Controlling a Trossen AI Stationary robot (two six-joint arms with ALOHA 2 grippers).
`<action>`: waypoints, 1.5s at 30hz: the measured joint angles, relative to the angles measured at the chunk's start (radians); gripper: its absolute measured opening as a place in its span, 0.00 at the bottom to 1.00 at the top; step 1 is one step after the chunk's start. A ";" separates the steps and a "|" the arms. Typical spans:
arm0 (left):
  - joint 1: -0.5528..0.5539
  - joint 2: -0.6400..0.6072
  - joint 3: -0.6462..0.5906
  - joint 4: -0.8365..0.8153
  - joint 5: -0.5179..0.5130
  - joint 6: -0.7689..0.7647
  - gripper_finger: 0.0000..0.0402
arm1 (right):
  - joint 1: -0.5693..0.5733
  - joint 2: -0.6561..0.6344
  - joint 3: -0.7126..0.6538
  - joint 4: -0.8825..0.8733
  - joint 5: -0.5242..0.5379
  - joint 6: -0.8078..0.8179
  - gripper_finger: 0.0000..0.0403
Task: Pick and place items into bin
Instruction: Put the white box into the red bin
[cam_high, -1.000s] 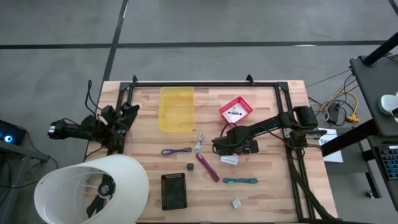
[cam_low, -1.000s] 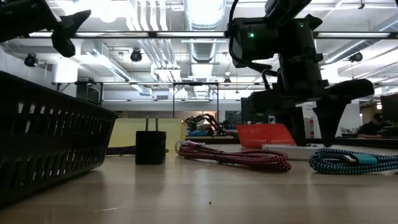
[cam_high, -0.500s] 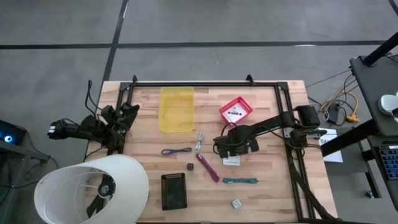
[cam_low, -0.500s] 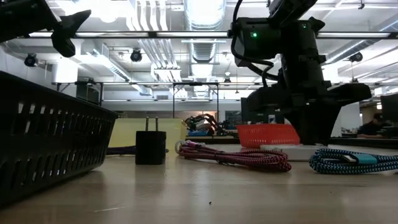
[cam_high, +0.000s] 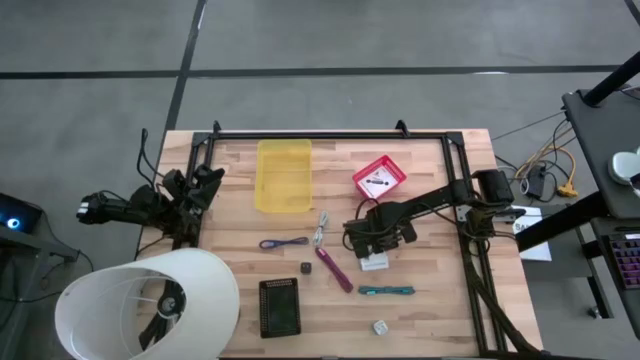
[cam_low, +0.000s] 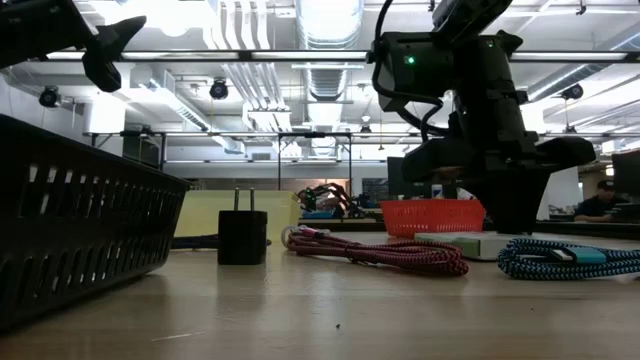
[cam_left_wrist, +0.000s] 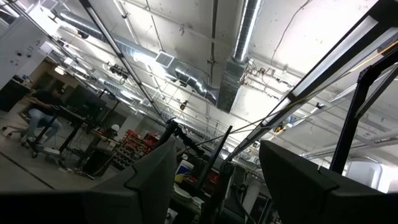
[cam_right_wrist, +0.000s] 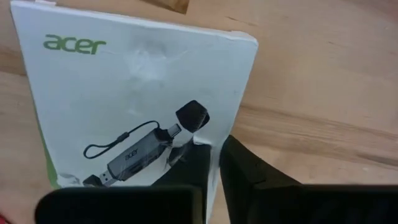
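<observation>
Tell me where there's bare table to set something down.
Bare wood lies right of the red tray, and along the near edge between the black basket and the small clear cube. The middle is crowded: purple cord, magenta cable, white box, teal cable.

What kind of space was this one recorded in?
Most likely an open robotics lab or workshop. The low view shows exposed ceiling ducts and strip lights; a wooden table stands on bare concrete floor; a person sits at a workstation in the background.
</observation>
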 joint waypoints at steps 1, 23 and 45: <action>0.000 0.000 0.000 0.000 0.000 0.000 0.53 | 0.000 0.000 0.000 0.000 -0.001 -0.001 0.04; 0.000 0.000 0.000 0.000 0.000 0.000 0.53 | -0.054 -0.248 0.045 -0.027 0.016 -0.459 0.03; 0.000 0.000 0.001 0.001 0.000 0.000 0.53 | -0.343 -0.394 0.113 -0.111 0.480 -1.779 0.03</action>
